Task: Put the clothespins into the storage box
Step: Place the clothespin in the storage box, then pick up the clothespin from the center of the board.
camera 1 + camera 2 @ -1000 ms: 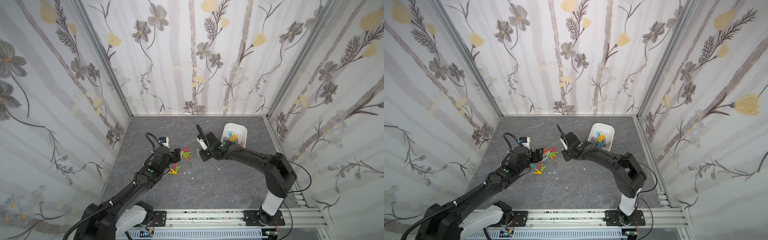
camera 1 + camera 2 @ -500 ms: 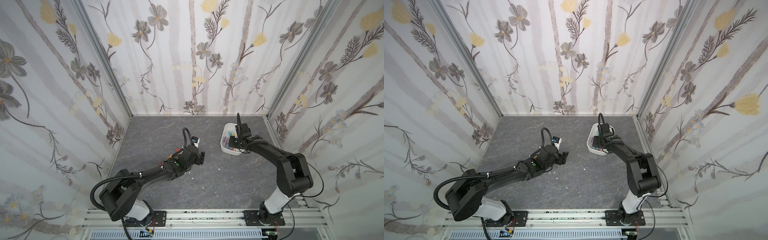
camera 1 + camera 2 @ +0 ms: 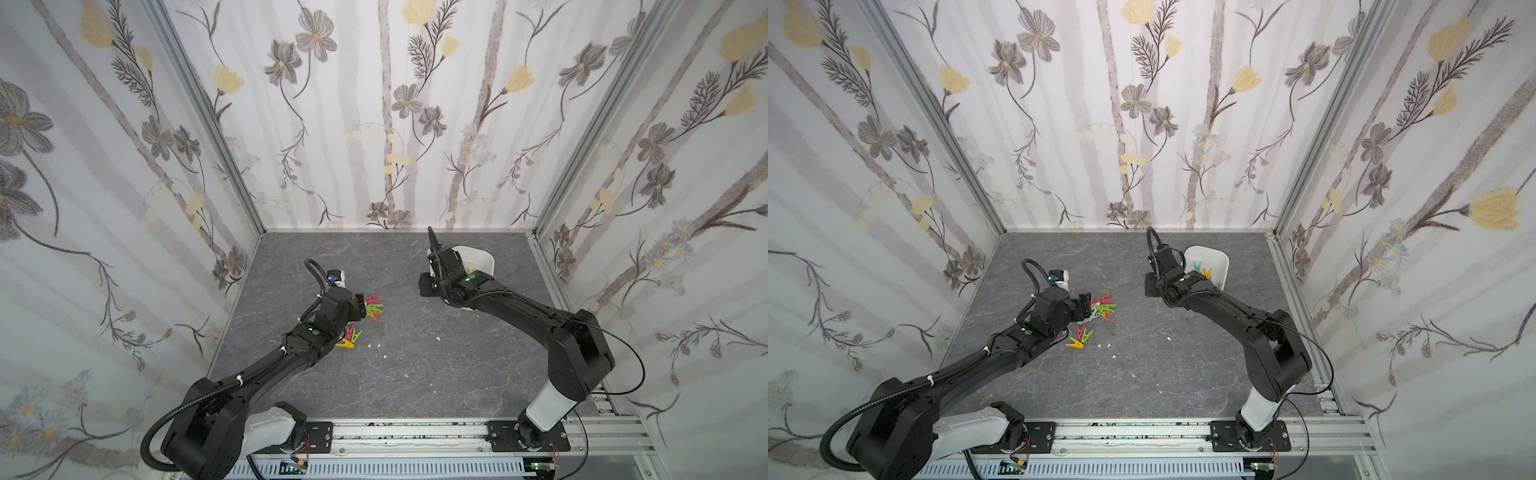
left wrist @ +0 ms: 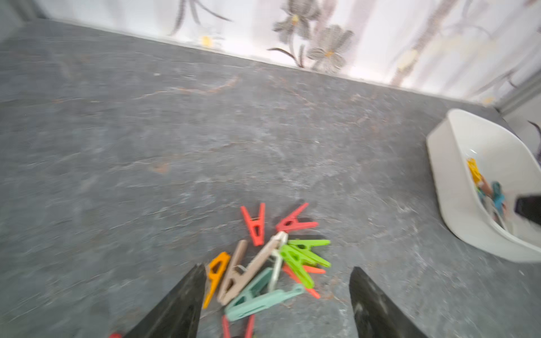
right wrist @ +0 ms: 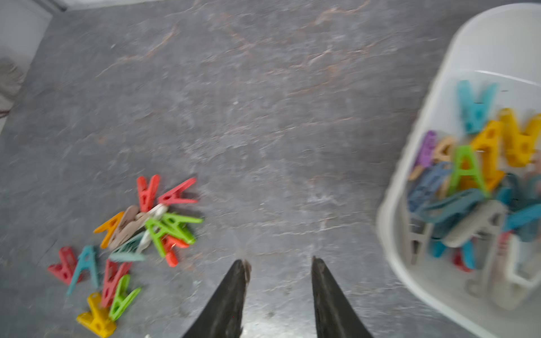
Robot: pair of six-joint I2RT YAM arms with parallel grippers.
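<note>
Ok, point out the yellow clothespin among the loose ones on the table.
The yellow clothespin lies at the scatter's edge nearest the mounting rail, against a green clothespin; the orange clothespin sits farther off in the heap.

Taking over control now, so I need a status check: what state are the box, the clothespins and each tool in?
storage box: upright, lidless, partly filled.
boxed clothespins: piled inside it.
loose clothespins: heaped on the table, outside the box.
left tool: open, empty, right at that heap.
right tool: open, empty, over bare table.
</note>
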